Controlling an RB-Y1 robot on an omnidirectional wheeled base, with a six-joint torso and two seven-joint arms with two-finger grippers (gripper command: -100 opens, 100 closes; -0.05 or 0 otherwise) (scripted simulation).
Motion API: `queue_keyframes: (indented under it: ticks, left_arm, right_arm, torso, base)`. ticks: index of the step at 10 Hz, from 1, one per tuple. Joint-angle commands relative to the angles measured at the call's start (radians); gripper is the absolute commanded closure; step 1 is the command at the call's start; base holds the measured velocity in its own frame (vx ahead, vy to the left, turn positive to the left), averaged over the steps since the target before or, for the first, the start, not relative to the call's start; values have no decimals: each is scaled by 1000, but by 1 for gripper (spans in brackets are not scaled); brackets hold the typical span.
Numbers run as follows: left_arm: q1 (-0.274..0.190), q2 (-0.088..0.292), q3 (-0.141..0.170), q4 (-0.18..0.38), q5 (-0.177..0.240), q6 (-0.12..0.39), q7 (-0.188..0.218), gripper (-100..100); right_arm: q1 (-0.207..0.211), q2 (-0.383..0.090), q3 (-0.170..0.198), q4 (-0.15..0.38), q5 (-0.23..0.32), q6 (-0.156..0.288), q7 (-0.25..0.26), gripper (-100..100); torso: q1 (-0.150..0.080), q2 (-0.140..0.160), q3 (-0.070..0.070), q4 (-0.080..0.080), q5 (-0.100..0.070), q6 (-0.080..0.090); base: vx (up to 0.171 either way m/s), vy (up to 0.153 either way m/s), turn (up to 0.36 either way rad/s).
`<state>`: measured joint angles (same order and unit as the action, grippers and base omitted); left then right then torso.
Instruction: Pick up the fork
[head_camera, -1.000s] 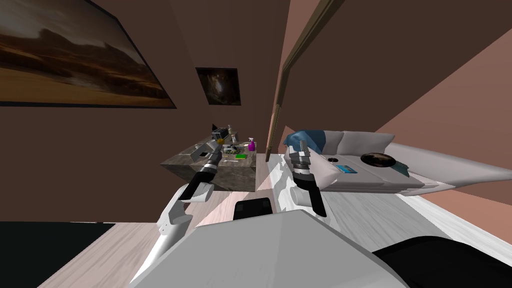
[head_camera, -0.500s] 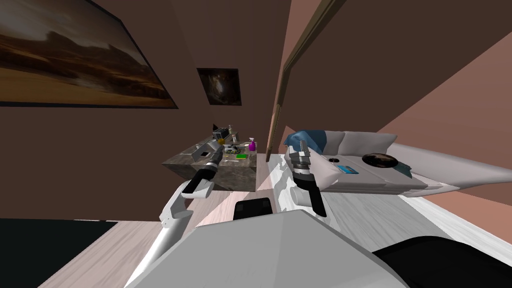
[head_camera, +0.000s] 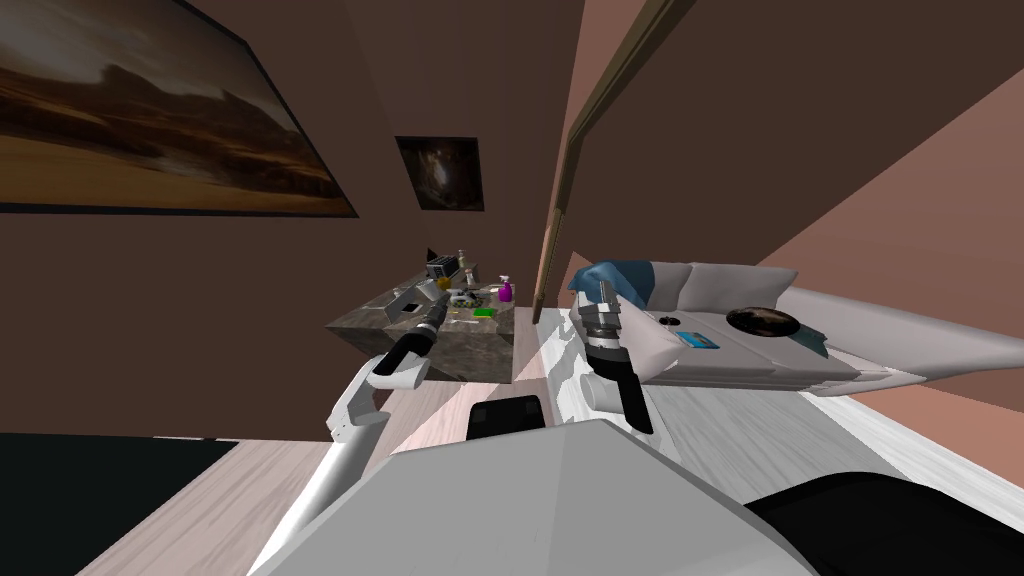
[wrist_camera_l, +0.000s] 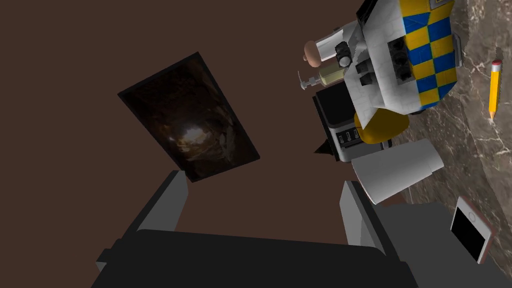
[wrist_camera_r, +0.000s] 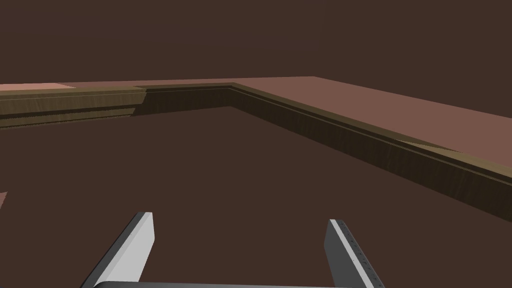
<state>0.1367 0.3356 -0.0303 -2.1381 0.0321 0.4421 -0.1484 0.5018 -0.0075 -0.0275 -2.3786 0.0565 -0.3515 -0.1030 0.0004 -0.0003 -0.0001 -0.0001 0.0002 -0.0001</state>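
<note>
The bench (head_camera: 455, 352) is a dark block with a brown marbled top; on this top are a yellow pencil (wrist_camera_l: 494, 85) and a white cup (wrist_camera_l: 398, 170) standing upright; near the cup stand a black appliance (wrist_camera_l: 340, 125), a pump bottle (wrist_camera_l: 327, 76) and a white thing with blue and yellow checks (wrist_camera_l: 425, 45); toward the other side are a purple spray bottle (head_camera: 505, 290) and a flat green thing (head_camera: 484, 312).
</note>
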Motion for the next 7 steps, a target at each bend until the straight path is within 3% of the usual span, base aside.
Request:
queue_keyframes:
  ticks: [1,3,4,6,7]
  left_arm:
    - [-35,12,4,35,2,50,0,-100]
    - [-35,12,4,35,2,98,0,-100]
    - [-70,20,8,67,2,127,-1,-100]
    - [-70,20,8,67,2,184,-1,-100]
    - [-105,26,13,100,2,217,0,-100]
  right_arm:
    - [0,0,0,0,0,0,0,0]
    - [0,0,0,0,0,0,0,0]
    - [0,0,0,0,0,0,0,0]
    - [0,0,0,0,0,0,0,0]
    - [0,0,0,0,0,0,0,0]
  torso:
    - [0,0,0,0,0,0]
    - [0,0,0,0,0,0]
    - [0,0,0,0,0,0]
    - [0,-1,0,0,0,0]
    - [0,0,0,0,0,0]
  base:
    - [4,14,17]
    - [5,11,3]
    - [9,13,13]
    - [7,12,0]
    - [10,14,10]
